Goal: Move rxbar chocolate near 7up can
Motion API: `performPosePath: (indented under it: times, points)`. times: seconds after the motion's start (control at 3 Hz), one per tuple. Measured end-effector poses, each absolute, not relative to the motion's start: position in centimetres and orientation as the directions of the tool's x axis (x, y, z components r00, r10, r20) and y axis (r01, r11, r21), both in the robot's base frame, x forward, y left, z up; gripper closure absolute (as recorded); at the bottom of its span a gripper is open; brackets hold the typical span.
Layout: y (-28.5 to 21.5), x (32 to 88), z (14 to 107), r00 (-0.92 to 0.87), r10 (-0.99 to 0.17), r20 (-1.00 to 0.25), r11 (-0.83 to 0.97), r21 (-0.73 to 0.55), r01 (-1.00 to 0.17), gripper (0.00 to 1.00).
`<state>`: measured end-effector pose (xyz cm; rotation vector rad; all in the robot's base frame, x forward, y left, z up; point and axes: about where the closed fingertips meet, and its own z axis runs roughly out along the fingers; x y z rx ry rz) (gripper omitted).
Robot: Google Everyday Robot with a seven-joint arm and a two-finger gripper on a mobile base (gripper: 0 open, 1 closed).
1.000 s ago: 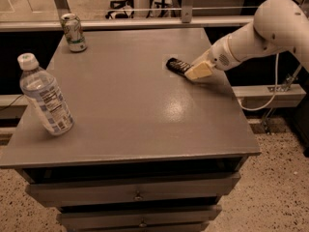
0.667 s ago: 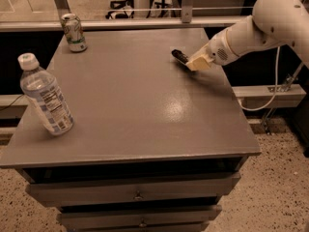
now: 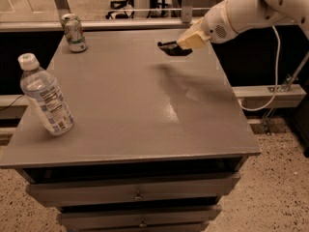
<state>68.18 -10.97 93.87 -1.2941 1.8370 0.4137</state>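
The rxbar chocolate [image 3: 173,48] is a flat black bar held in my gripper [image 3: 186,43], lifted a little above the grey table [image 3: 145,95] near its far right part. The gripper's tan fingers [image 3: 192,40] are shut on the bar's right end; the white arm reaches in from the upper right. The 7up can [image 3: 74,32] stands upright at the far left corner of the table, well to the left of the bar.
A clear plastic water bottle [image 3: 46,96] with a white cap stands tilted at the left front of the table. Drawers [image 3: 135,195] sit under the tabletop. A railing and a glass wall run behind the table. A white cable hangs at the right.
My gripper has lifted the black bar off the table and carried it up and to the left, toward the far edge.
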Motion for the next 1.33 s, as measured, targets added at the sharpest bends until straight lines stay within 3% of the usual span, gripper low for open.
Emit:
performPosePath:
  times: [0.67, 1.33]
  points:
    - [-10.2, 68.1, 94.1, -0.100, -0.626, -0.773, 0.398, -0.207, -0.894, 1.00]
    - [-4.4, 74.2, 98.8, 0.142, -0.682, -0.718, 0.311, -0.460, -0.832, 1.00]
